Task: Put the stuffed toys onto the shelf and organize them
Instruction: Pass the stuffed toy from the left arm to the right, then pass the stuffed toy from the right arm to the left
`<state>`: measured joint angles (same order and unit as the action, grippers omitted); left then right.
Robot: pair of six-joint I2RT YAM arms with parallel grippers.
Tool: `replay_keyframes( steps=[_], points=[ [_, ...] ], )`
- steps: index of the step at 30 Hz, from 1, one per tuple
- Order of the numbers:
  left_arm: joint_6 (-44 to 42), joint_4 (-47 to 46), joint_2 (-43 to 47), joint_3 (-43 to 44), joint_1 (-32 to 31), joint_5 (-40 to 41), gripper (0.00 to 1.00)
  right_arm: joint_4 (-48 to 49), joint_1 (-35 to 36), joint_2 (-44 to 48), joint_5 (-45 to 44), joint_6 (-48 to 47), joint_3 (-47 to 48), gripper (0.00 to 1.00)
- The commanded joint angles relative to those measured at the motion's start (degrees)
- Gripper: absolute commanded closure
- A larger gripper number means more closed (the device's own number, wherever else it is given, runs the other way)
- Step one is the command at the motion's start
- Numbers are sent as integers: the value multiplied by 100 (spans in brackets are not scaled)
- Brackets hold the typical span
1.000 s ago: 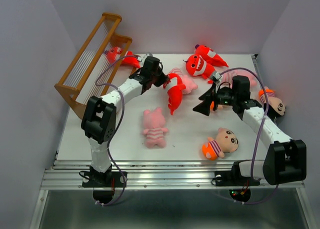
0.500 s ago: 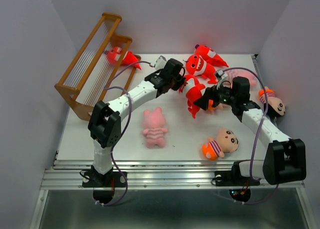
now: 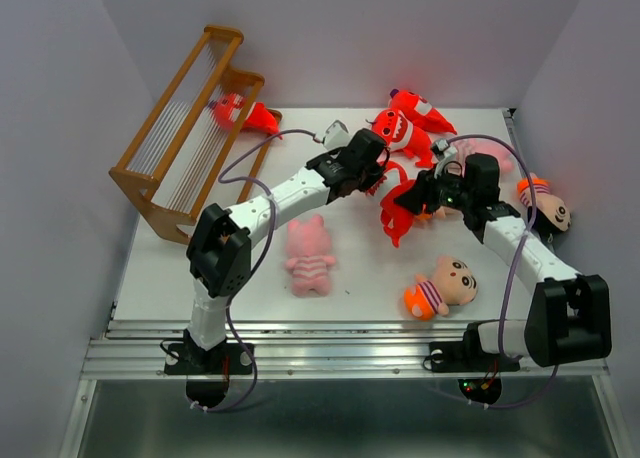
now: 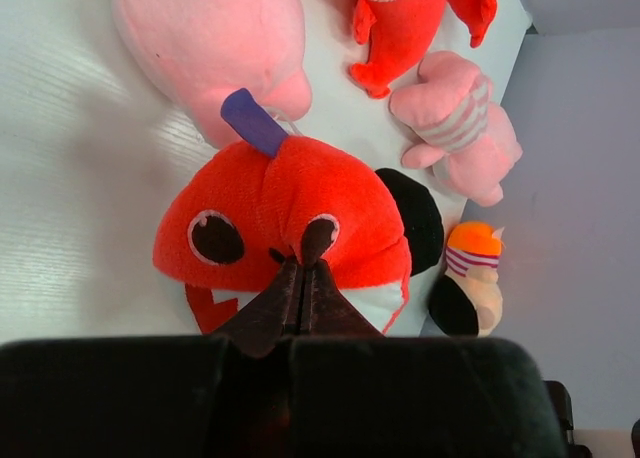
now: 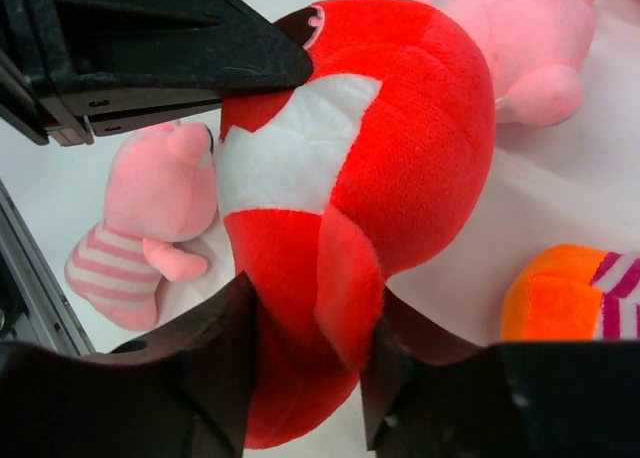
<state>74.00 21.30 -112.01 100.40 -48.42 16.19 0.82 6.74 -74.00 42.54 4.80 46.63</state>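
- My left claw (image 3: 375, 173) has carried the red monster (image 3: 395, 203) away from the shelf (image 3: 180, 128), out to the shelf's right. The toy now hangs at my right claw (image 3: 415, 200).
- Left claw: pinched fully together on a fold of plush between the monster's eyes. The wrist view shows nothing else in the grip.
- Right claw: spread wide and waiting a second ago. It has now narrowed round the monster's lower body, one finger on each side, both pressing into the plush.
- The monster is therefore held at both ends, clear of the surface and well to the right of the shelf. I read this as a handover half done.
- For the task this is no gain yet, since the toy sits farther from the shelf than before. I take it as a regrasp to turn the toy for placing.
- Caution: my left claw should let go only once the right grip proves firm, because soft plush slips.
- A second red monster (image 3: 240, 111) seems to rest on the shelf's lowest step.
- A pink pig (image 3: 308, 256) and the other toys lie on the surface to the shelf's right, not yet placed.
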Motion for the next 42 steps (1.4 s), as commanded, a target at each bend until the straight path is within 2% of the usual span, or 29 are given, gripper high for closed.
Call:
replay_keyframes(
  steps=[1, 3, 5, 6, 7, 8, 9, 11, 12, 13, 14, 16, 20, 21, 23, 27, 33, 42],
  points=[
    [19, -143, 267, 138, -185, 192, 100, 182, -24, -106, 79, -119, 65, 60],
    [-34, -257, 415, -2, -255, 262, 100, 86, -24, -176, 166, -181, 127, 74],
    [-200, -459, 635, -169, -264, 167, 99, 33, -24, -203, 271, -198, 179, 84],
    [-349, -878, 741, -457, -264, 70, 96, 6, -24, -203, 281, -190, 188, 94],
    [-490, -1134, 855, -660, -264, -9, 83, 6, -24, -168, 281, -164, 188, 99],
    [-631, -1372, 986, -845, -255, -88, 74, 6, -24, -124, 246, -111, 197, 99],
    [-971, -1940, 1292, -1282, -247, -211, 54, 15, -24, -11, 219, -93, 162, 99],
    [-1298, -2400, 1610, -1689, -220, -247, 37, 41, -155, 96, 263, -23, 136, 99],
    [-1813, -2977, 1951, -2125, -220, -369, 31, 111, -156, 148, 307, 29, 101, 99],
    [-2071, -3261, 2120, -2373, -177, -449, 18, 155, -251, 183, 359, 100, 83, 99],
    [-2274, -3525, 2504, -2593, -159, -684, 10, 277, -383, 253, 499, 257, 66, 99],
    [-2896, -4401, 2876, -3294, -106, -923, 1, 392, -498, 298, 736, 503, -13, 99],
    [-3698, -4635, 3395, -3641, -97, -1371, 1, 665, -665, 307, 1079, 872, -84, 99],
    [-3786, -4678, 3466, -3702, -97, -1738, 1, 796, -726, 307, 1107, 952, -110, 99],
    [-3779, -4731, 3431, -3764, -97, -2344, 1, 946, -779, 324, 1142, 1225, -198, 99],
    [-3621, -5152, 3326, -4063, -298, -2883, 1, 1218, -973, 403, 940, 1620, -286, 99],
    [-3304, -5566, 2983, -4239, -624, -2981, 2, 1808, -1473, 298, 1124, 2630, -506, 99],
    [-2759, -5900, 2123, -4020, -747, -2981, 4, 2800, -1474, 210, 1590, 3343, -761, 99]
  ],
)
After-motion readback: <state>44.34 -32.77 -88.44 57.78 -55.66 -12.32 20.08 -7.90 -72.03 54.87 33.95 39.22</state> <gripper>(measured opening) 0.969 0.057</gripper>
